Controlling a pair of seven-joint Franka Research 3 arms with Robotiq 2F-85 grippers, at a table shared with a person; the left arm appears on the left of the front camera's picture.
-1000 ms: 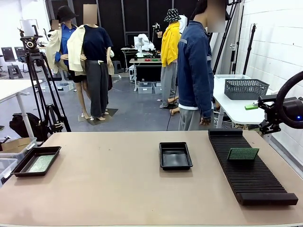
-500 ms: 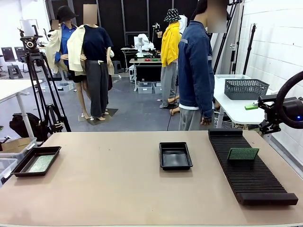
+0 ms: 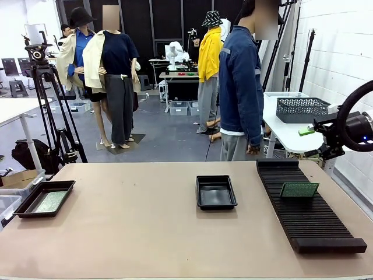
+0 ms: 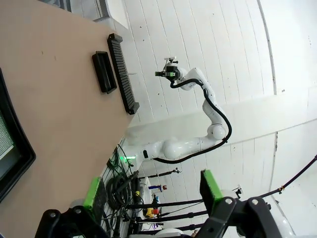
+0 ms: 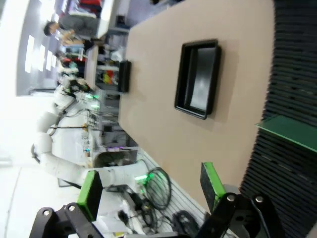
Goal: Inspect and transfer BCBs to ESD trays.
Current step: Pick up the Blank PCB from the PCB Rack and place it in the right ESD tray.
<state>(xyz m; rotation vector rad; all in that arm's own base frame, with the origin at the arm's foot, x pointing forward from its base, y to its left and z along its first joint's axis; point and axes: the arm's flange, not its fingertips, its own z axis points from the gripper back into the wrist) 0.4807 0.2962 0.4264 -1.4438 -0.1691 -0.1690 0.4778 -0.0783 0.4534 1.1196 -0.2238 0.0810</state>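
One black ESD tray (image 3: 216, 192) lies bare at the table's middle. A second ESD tray (image 3: 28, 201) at the far left holds a green BCB (image 3: 50, 201). Another BCB (image 3: 299, 190) stands on edge in the black slotted rack (image 3: 309, 216) on the right. My right gripper (image 3: 307, 132) hangs in the air beyond the rack's far end. In the right wrist view it (image 5: 149, 186) is open and holds nothing, above the rack (image 5: 292, 74), the standing BCB (image 5: 290, 133) and the middle tray (image 5: 200, 79). My left gripper (image 4: 152, 191) is open and holds nothing, near the left tray (image 4: 20, 148).
A person (image 3: 239, 87) in a dark blue jacket stands at the table's far side, behind the middle tray. A white side table with a dark mesh basket (image 3: 302, 109) stands behind the right gripper. A camera tripod (image 3: 44, 105) stands beyond the far left edge.
My right arm has turned slightly at the right edge. The trays and boards lie as before.
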